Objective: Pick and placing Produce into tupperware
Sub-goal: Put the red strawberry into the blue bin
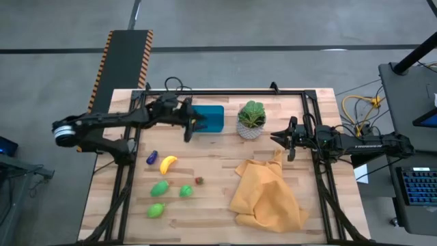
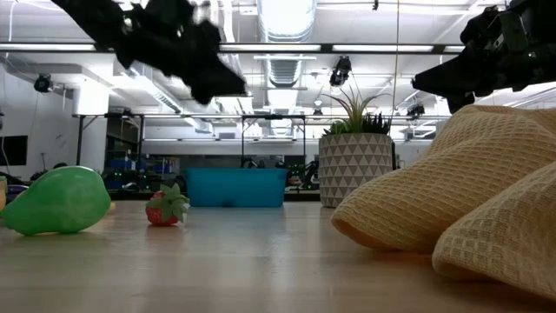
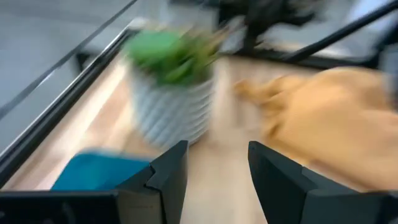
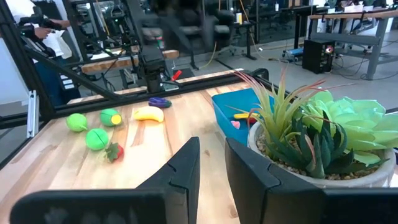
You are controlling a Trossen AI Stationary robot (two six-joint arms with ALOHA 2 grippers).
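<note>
The teal tupperware (image 1: 210, 117) stands at the table's far middle; small red and yellow pieces (image 4: 238, 119) lie in it. My left gripper (image 1: 192, 130) hangs open and empty above its near-left corner, raised well off the table (image 2: 217, 83). On the table's left lie a purple piece (image 1: 151, 157), a yellow banana (image 1: 168, 162), a red strawberry (image 1: 199, 180) and three green pieces (image 1: 160, 187). My right gripper (image 1: 278, 139) waits level just right of the potted plant (image 1: 251, 120), its fingers slightly apart around nothing (image 4: 212, 165).
The potted plant in its white patterned pot stands right beside the tupperware. A crumpled yellow cloth (image 1: 268, 193) covers the near right of the table. Black frame rails (image 1: 127, 184) run along the table's left, right and far sides.
</note>
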